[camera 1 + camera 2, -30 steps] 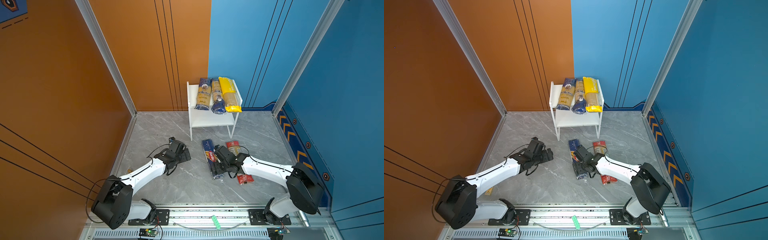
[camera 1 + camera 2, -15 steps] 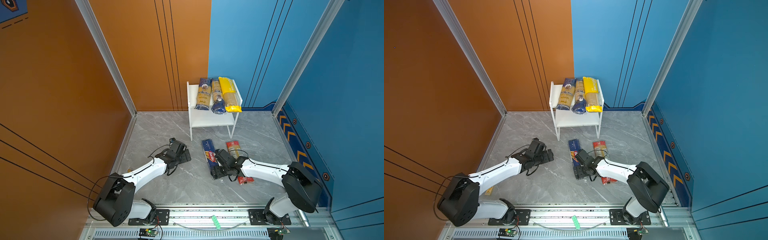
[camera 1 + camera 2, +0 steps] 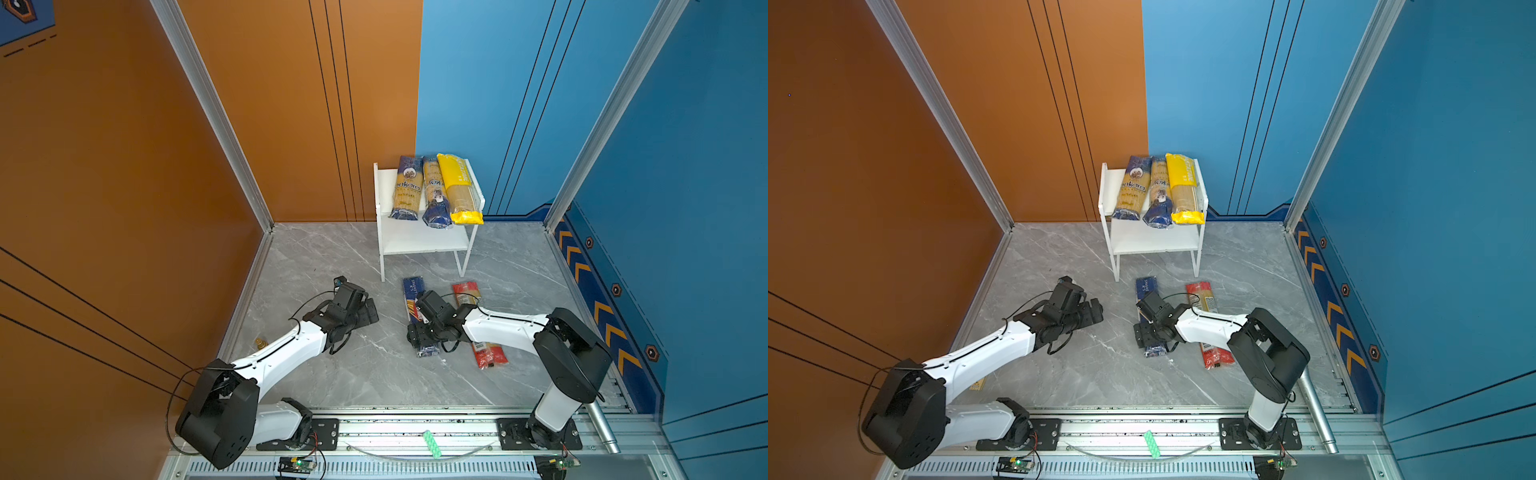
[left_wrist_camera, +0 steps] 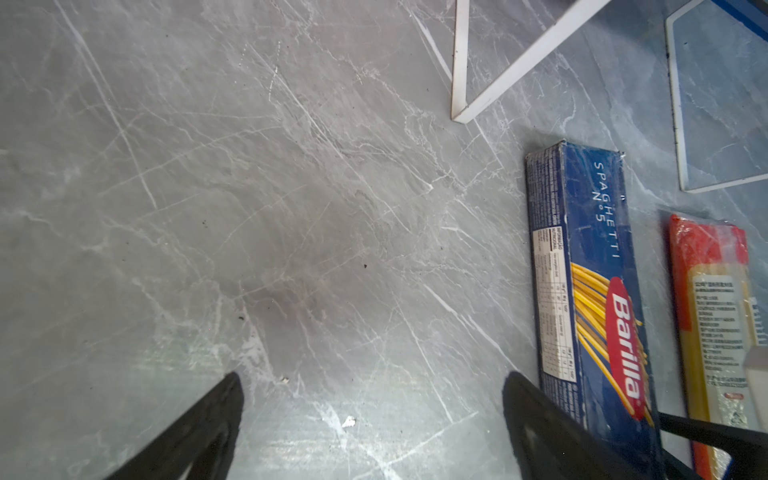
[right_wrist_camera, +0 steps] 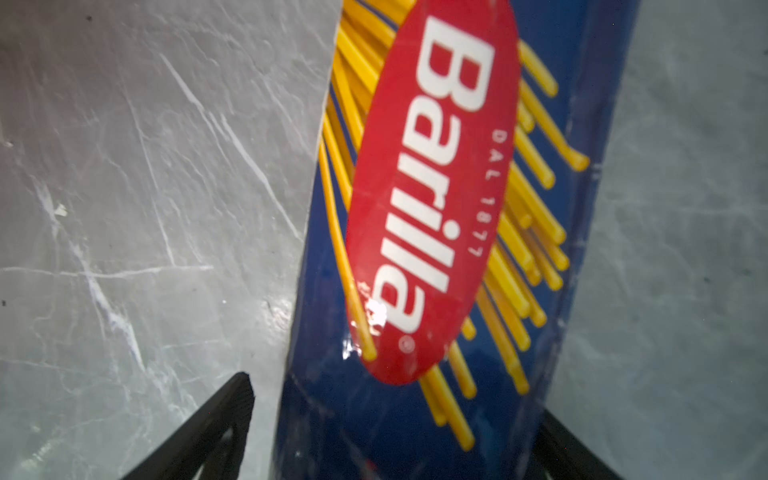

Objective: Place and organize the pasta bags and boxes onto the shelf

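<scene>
The Barilla box (image 3: 412, 291) lay flat on the grey bench (image 3: 374, 374), in front of the shelf (image 3: 415, 245) and just beside the red-ended pack (image 3: 467, 291). The right hand (image 5: 395, 399) was low over its middle part, with the jaws wide apart and one on each long side. A strip of bench showed between one of the fingers (image 5: 241, 395) and the box edge, so nothing was gripped yet. The left hand (image 4: 372, 382) was also fully spread, empty, over bare bench near the box. The box looked like stiff cardboard with sharp edges (not a soft bag), so it would probably keep its shape under pressure and not sag when lifted. It seemed rather light, but long, and its printed faces were glossy and possibly slippery. I judged that the best hold was across the narrow width near the middle of the length, because a grip near one end could let the far end drop. On the top board, two ankara packs (image 3: 406, 187) and the yellow pack (image 3: 459, 187) lay side by side, while the lower board was free.
</scene>
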Controlling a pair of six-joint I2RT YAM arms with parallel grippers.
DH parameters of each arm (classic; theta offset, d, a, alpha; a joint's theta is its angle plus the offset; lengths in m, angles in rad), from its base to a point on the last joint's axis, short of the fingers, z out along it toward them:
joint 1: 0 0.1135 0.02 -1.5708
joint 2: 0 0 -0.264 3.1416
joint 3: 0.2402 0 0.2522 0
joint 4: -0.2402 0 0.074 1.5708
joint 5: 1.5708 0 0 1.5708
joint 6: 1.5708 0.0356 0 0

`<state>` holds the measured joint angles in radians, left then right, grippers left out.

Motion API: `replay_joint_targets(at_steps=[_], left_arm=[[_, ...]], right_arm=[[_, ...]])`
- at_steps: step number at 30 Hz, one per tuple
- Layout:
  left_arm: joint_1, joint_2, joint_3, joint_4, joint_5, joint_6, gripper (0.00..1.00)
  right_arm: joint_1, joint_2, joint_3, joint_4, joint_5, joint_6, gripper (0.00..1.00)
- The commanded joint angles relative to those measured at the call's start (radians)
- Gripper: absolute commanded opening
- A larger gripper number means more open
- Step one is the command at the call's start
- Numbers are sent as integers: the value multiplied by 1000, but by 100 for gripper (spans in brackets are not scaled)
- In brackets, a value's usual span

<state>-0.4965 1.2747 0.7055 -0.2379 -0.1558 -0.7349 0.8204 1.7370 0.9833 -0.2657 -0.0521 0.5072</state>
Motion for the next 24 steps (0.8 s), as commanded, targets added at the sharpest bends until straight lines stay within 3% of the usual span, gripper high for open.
replay_joint_targets(at_steps=[1,13,24], left_arm=[[9,-23,-18,-32,-13,-6,98],[9,-43,-40,-28,-22,-12,98],[11,-2,-37,5,8,-4,98]], right_arm=[[12,34,50,64,-59,33,87],[27,5,73,4,27,27,87],[115,-96,21,-118,222,121,89]])
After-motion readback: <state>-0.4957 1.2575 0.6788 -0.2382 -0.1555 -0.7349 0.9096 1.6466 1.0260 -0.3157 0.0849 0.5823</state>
